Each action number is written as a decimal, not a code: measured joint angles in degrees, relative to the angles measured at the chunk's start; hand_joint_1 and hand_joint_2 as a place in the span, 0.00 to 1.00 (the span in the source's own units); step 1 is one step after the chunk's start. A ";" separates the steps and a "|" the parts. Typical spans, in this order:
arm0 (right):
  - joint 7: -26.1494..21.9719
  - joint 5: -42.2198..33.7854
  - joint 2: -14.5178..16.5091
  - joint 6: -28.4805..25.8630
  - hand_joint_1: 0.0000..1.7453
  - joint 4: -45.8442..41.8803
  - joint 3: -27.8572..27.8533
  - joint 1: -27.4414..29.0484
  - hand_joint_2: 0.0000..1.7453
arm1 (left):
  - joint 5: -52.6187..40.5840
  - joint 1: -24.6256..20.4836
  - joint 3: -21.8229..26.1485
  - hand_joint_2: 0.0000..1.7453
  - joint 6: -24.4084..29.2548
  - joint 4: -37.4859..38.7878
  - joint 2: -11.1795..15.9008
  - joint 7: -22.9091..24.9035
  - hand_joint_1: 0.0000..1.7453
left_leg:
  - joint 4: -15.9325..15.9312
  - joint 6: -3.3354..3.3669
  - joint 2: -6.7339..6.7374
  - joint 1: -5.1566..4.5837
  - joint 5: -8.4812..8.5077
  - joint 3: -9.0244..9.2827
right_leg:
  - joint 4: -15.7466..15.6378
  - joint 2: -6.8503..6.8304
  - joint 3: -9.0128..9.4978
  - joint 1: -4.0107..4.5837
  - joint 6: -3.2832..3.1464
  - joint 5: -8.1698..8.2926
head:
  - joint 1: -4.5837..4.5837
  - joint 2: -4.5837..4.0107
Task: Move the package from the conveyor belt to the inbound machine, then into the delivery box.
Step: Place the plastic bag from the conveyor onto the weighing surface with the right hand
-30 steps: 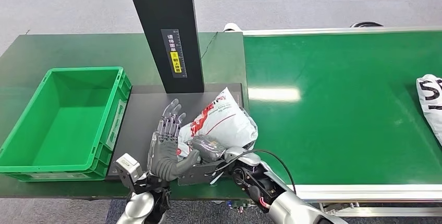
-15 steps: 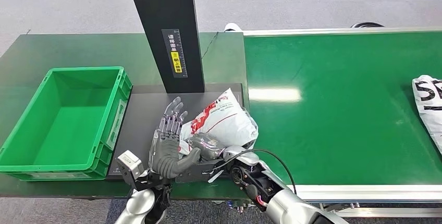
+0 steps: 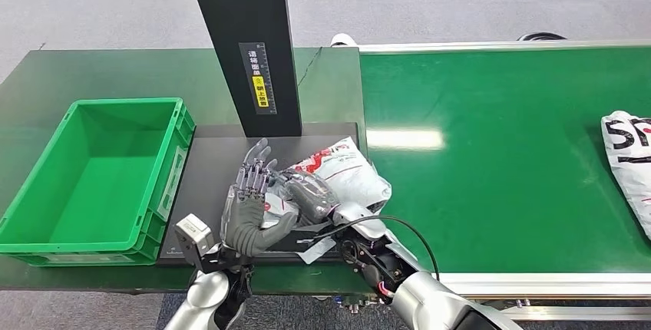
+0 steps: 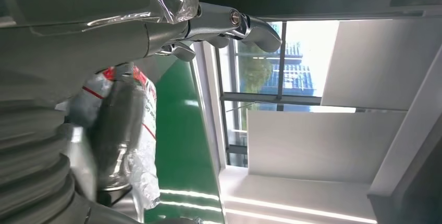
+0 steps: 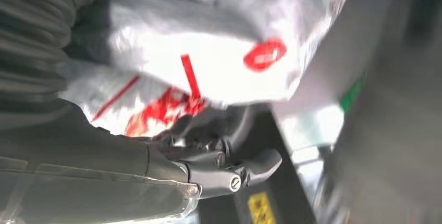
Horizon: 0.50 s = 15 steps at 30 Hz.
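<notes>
The white package with red print [image 3: 349, 169] lies over the right part of the inbound machine's dark platform [image 3: 211, 169], beside the belt's edge. My right hand [image 3: 313, 196] grips its near side from below, fingers wrapped into the plastic; the right wrist view shows the package [image 5: 208, 47] pressed against the fingers [image 5: 219, 156]. My left hand [image 3: 247, 211] stands upright just left of the package, fingers spread and pointing up, holding nothing. In the left wrist view the package [image 4: 143, 99] sits beyond the extended fingers [image 4: 250, 26].
The green delivery box [image 3: 173, 169] stands to the left of the platform, with nothing in it. The machine's black column [image 3: 249, 46] rises behind the platform. The green conveyor belt [image 3: 499, 169] stretches right, with a second white package [image 3: 629, 161] at its far right edge.
My right hand has risen and turned, while the package lies about where it was. The left hand moved slightly forward. The second package has ridden leftward on the belt.
</notes>
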 joint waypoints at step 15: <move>-6.81 -1.91 -3.48 -7.07 0.00 -6.66 -11.08 1.36 1.00 | 0.07 1.52 -0.02 1.00 -0.01 0.51 0.43 -0.87 0.00 | 0.01 0.00 -0.05 -0.02 0.00 -0.05 | 0.00 -0.06 -0.02 -0.01 0.00 0.00 | -0.01 0.00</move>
